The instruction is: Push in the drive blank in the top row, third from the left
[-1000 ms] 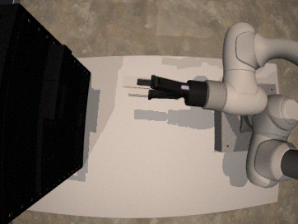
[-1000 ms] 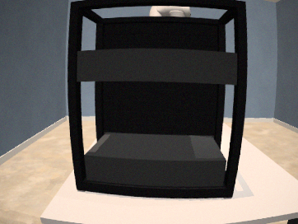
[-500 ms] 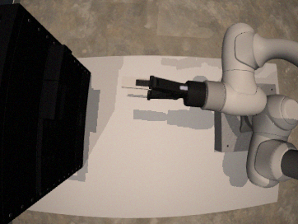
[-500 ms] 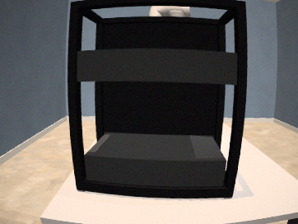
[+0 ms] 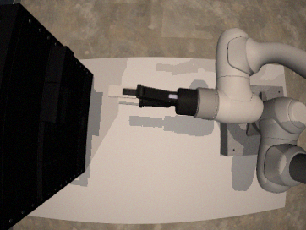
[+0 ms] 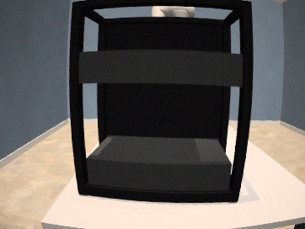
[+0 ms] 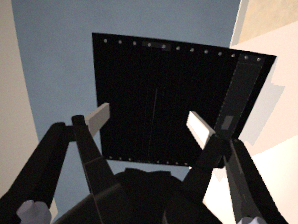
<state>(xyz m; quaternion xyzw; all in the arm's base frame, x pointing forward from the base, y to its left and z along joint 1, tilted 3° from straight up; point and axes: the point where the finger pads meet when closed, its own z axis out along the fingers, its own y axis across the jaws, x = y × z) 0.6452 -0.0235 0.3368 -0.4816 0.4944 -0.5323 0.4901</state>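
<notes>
The black rack [image 5: 40, 114] stands on the left of the white table seen from above. Its front face [image 7: 165, 102] fills the middle of the wrist view as a dark panel; the single drive blanks are too dark to tell apart. My gripper [image 5: 120, 96] is open and empty, pointing at the rack's front with a gap of table between fingertips and rack. Both pale finger pads frame the rack face in the wrist view. The exterior view looks through the rack's open back frame [image 6: 160, 105]; only a bit of the arm [image 6: 173, 11] shows above it.
The arm's base [image 5: 270, 144] sits on a grey mount at the table's right side. A dark shelf block [image 6: 157, 166] and a dark band [image 6: 160, 67] sit inside the rack. Stone floor surrounds the table.
</notes>
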